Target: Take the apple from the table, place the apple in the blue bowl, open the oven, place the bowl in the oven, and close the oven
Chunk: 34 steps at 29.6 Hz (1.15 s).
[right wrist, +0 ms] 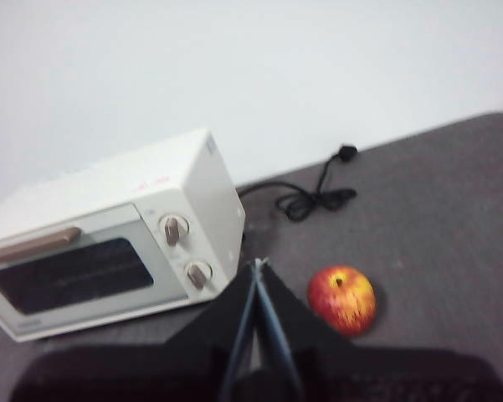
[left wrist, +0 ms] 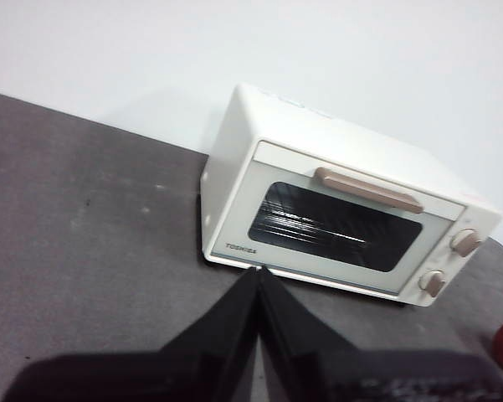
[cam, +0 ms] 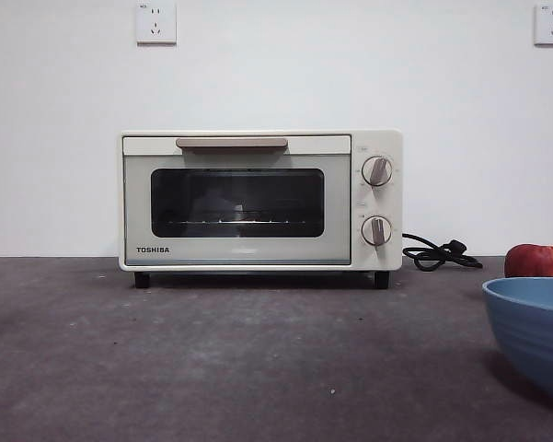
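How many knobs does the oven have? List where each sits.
2: the upper knob and the lower knob, stacked on the oven panel right of its glass door.

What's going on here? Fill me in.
Nothing is being handled yet. The oven stands shut at the back of the table. The apple lies bare on the table beside the oven, and the bowl sits in front of it, with nothing visibly in it. The left gripper and the right gripper both hang above the table with jaws shut, holding nothing.
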Each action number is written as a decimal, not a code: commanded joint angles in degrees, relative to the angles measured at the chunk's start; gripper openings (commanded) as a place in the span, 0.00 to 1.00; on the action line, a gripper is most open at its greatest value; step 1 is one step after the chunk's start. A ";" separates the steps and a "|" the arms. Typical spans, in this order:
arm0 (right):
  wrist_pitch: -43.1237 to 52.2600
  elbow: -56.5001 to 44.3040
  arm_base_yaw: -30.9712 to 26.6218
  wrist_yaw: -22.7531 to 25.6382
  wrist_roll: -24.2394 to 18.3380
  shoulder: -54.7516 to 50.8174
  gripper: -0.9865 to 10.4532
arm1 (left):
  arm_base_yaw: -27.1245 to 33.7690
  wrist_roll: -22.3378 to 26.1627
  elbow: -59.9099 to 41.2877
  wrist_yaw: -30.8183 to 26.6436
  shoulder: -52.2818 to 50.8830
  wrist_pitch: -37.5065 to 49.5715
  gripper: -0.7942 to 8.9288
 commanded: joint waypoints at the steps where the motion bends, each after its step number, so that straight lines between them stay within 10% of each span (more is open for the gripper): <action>1: -5.53 4.79 -0.02 -0.02 0.26 4.59 0.08 | 0.17 -0.46 5.18 0.24 3.26 -3.76 0.08; 16: -14.36 18.12 -0.02 -3.26 -2.80 24.24 0.08 | 0.17 6.23 28.30 0.20 25.55 -29.20 0.08; 34: -21.90 38.80 -0.04 -1.01 -11.80 71.23 0.10 | 0.11 16.65 28.74 12.13 41.53 -30.69 0.08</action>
